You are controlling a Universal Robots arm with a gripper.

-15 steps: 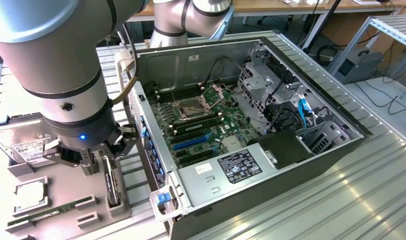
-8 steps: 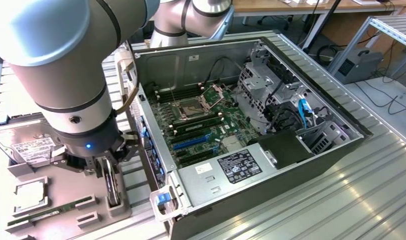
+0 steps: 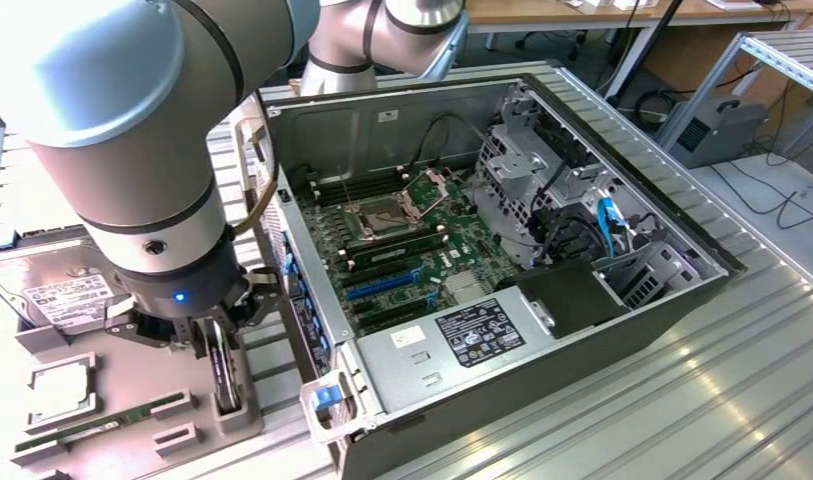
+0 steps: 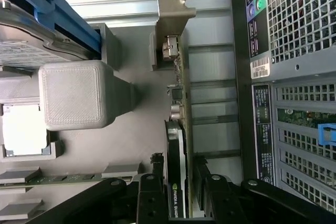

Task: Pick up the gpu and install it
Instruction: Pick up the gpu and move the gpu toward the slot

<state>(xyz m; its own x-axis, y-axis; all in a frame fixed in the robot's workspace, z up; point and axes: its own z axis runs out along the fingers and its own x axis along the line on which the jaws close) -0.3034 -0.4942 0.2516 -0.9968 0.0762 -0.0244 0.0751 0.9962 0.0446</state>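
Black gpu (image 4: 176,140) stands on edge in the grey holder (image 3: 179,400) on the bench beside the open case (image 3: 513,300), pincer (image 4: 179,162) not yet clamped across its faces, and I reckon such a narrow grip risks it pivoting and snagging the holder slot.

NVIDIA logo and lettering on gpu (image 4: 175,150) edge, white on black

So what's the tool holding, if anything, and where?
Nothing yet; the tool's fingers are open either side of the gpu's flat faces, away from the bracket end.
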